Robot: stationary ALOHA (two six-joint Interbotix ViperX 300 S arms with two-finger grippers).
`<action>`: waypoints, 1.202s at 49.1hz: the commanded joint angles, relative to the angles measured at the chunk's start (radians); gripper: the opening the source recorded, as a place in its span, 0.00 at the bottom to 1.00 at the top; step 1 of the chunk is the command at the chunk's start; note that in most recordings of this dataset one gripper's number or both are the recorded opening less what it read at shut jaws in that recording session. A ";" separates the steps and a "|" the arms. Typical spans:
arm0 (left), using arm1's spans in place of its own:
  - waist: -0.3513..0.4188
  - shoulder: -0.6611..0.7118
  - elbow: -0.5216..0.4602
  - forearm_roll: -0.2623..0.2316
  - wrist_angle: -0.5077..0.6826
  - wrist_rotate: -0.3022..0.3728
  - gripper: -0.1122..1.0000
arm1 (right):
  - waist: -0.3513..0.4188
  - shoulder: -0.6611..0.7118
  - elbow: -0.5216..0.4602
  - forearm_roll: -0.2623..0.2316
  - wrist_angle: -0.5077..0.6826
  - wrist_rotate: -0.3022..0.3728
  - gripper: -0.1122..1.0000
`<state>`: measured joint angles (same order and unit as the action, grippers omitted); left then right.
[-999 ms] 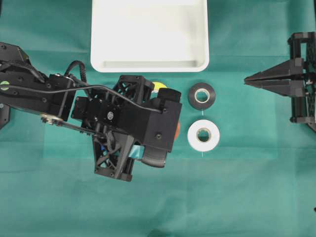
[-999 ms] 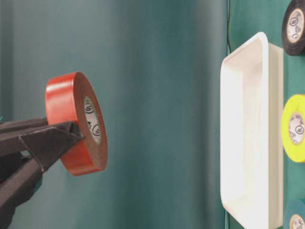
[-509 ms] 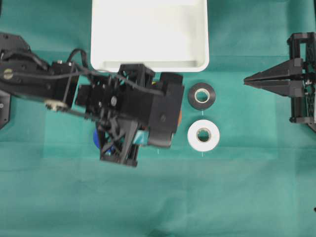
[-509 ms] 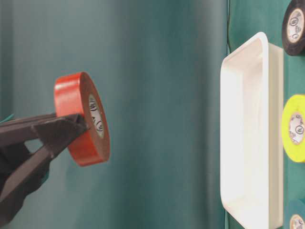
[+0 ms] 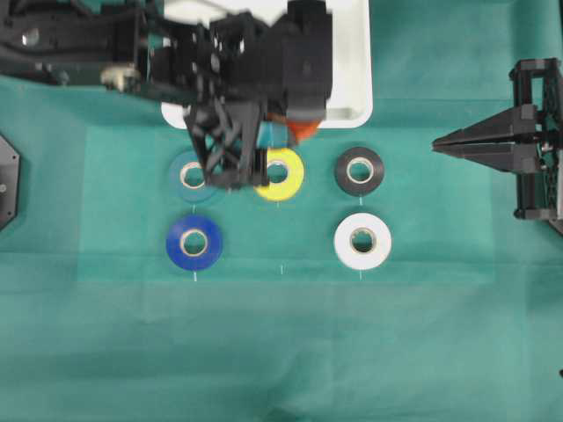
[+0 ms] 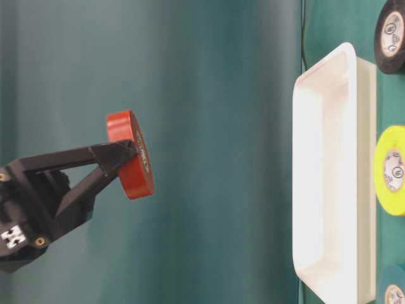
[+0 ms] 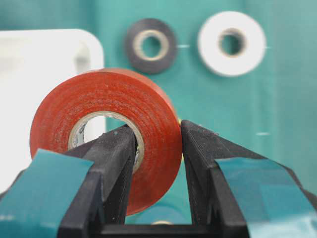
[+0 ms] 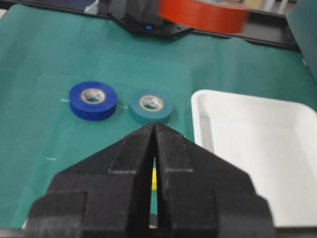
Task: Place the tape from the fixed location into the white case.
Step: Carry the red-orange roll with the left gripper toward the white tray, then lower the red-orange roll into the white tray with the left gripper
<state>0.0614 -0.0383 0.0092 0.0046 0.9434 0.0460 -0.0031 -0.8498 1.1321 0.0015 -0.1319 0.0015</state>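
- Tape (image 5: pixel 303 130), overhead: mostly hidden under the left gripper (image 5: pixel 295 123) at the case's (image 5: pixel 352 79) near rim.
- Table-level: tape (image 6: pixel 131 154) pinched, held high off the case (image 6: pixel 326 171).
- Left wrist: jaws clamp tape's (image 7: pixel 106 134) wall.
- Right wrist: right gripper (image 8: pixel 154 130) closed, empty; tape (image 8: pixel 203 15) blurred.

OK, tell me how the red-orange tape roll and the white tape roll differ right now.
The red-orange tape roll hangs in the air, pinched through its wall by the left claw; the white tape roll lies free on the green mat. The red-orange roll stands on edge, the white roll lies flat. The red-orange roll is near the white tray, the white roll farther off. Both are similar rolls with pale cores.
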 commanded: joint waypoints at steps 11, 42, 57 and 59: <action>0.091 -0.044 -0.015 0.002 -0.003 0.025 0.34 | 0.000 0.002 -0.014 -0.002 -0.005 0.002 0.10; 0.103 -0.041 0.018 0.002 -0.011 0.034 0.34 | 0.000 0.003 -0.014 -0.002 -0.005 0.002 0.10; 0.103 -0.040 0.052 0.002 -0.031 0.034 0.34 | -0.002 0.003 -0.014 -0.002 -0.005 0.002 0.10; 0.103 -0.038 0.058 0.002 -0.037 0.034 0.34 | -0.002 0.002 -0.014 -0.002 -0.005 0.002 0.10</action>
<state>0.1626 -0.0476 0.0736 0.0046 0.9250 0.0767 -0.0031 -0.8498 1.1321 0.0015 -0.1319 0.0031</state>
